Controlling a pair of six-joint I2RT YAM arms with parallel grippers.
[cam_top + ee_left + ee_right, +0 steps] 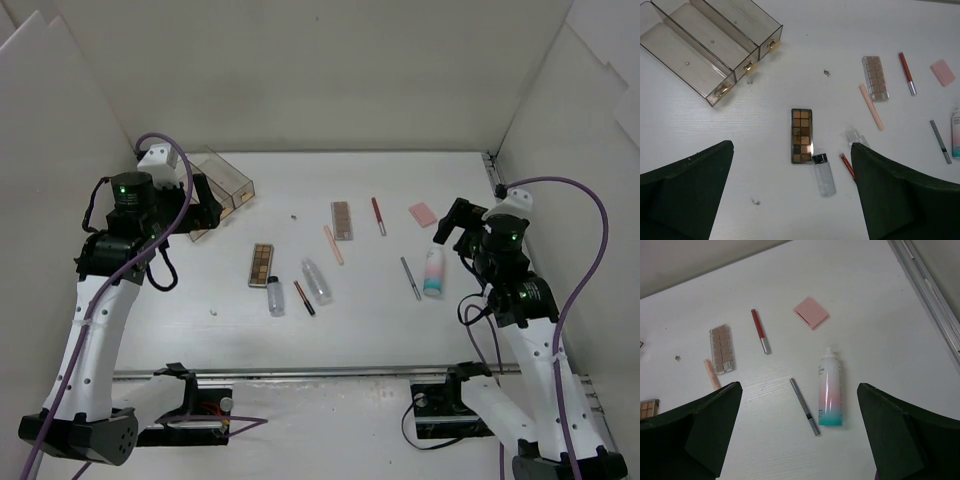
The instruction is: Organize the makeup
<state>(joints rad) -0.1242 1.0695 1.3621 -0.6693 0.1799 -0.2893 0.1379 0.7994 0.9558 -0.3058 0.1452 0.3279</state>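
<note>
Though apart, bottle (830, 390) near right claw (797, 386)

Downward wrist views, common light palette (875, 78).

L pincer (792, 150) & R pincer (799, 387) both spread wide — aloft.

Table (700, 150): white, matt, faint wood-grain texture.
Drawer box (700, 45), upper left: clear smoky plastic, glossy; brass-coloured knobs.
White-pink-teal bottle (830, 390): smooth, glossy plastic.
Small clear bottle (824, 177): transparent, glossy.
Pink pad (811, 312): matt.
</note>
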